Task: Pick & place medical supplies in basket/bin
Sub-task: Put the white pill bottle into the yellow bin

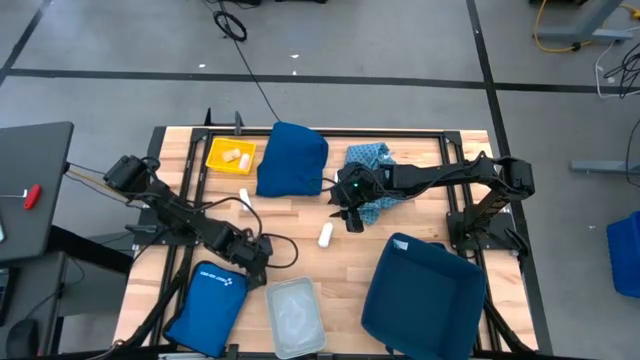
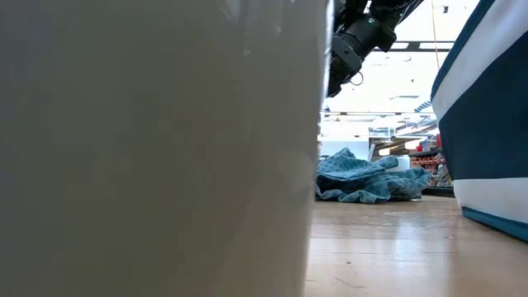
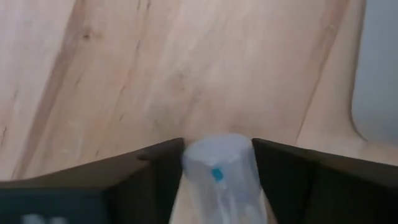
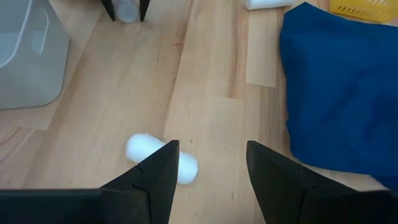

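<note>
roll (image 1: 325, 235) sits mid-bench, tub (image 1: 295, 317) at the front edge, tray (image 1: 230, 154) back left beside the cloth (image 1: 292, 159).

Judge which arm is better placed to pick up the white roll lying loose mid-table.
Right. The right gripper hangs open just beside the white roll, which shows by its fingers in the right wrist view. The left gripper is already closing on a clear vial.

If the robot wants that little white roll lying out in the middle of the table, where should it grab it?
Probably across its middle, from straight above. The white roll lies flat on its side on the bare table, nothing touching it, so fingers can straddle its narrow width. The right gripper hangs open beside it; the left gripper is closing on a clear vial.
</note>
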